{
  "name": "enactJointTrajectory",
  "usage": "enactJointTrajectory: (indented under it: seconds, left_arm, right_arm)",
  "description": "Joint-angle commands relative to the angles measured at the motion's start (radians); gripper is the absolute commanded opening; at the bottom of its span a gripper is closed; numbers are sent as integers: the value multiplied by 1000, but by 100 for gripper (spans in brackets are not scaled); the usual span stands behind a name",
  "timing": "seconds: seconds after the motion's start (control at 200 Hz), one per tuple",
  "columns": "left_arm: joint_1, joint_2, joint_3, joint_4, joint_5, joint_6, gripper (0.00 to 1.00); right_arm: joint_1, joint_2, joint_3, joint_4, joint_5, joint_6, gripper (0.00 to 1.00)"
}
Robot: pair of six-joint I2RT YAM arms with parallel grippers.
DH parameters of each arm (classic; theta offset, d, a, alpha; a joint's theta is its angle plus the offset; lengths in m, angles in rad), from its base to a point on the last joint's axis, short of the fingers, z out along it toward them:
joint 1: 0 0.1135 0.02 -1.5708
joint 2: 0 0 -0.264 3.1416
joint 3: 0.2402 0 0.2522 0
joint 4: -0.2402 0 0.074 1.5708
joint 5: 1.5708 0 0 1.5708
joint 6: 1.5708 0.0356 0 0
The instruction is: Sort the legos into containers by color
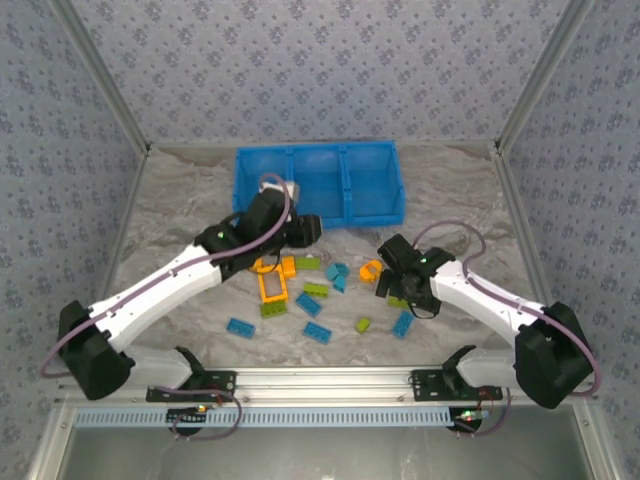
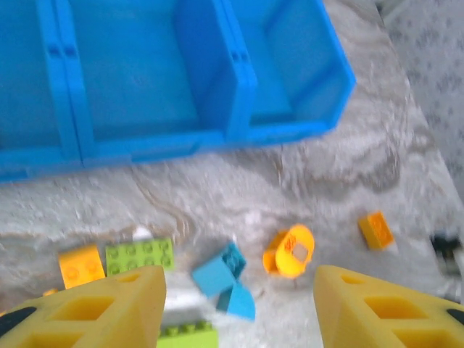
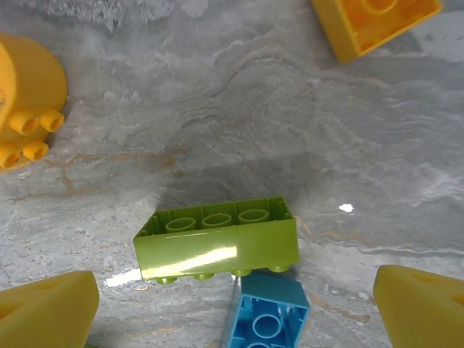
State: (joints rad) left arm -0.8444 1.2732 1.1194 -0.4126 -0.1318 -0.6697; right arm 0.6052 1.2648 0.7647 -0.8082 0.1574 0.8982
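Both spread wide, nothing gripped: left gripper [image 2: 235, 290], right gripper [image 3: 232, 297]. A lime brick [image 3: 217, 243] is seen just ahead of the right gripper's fingertips.

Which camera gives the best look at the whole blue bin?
The top external view: the blue bin sits fully in frame there, and all three compartments can be counted. The left wrist view is closer but blurry, and its edge cuts off one end compartment.

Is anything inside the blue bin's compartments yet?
The middle and right compartments of the blue bin show bare floors, nothing in them. The left arm covers the left compartment's near corner from above, so what lies there cannot be seen.
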Motion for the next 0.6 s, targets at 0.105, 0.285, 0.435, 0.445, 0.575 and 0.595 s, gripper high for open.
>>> enactJointTrajectory:
  seconds: [0.105,0.285,0.435,0.445,0.575,0.595]
  left_arm:
    - [-89,-167,-149,109,78,12,59]
    - [-136,-212,-193,90,69,-16,58]
    - [-140,-228,-198,92,51,-24,59]
    - [-140,-228,-198,94,51,-21,59]
    - [-140,-230,-194,130,45,-15,58]
    - [-140,-230,-194,136,46,-13,58]
  right_arm:
    - [-33,29,-25,102,-103,-78,100]
    - [-47,93,-23,95,-81,-85,94]
    - [-48,116,-31,118,-84,-88,85]
    - [-48,117,-31,119,-85,-88,85]
    - [-49,127,-34,126,-74,-88,74]
    - [-48,129,-34,126,-72,-89,74]
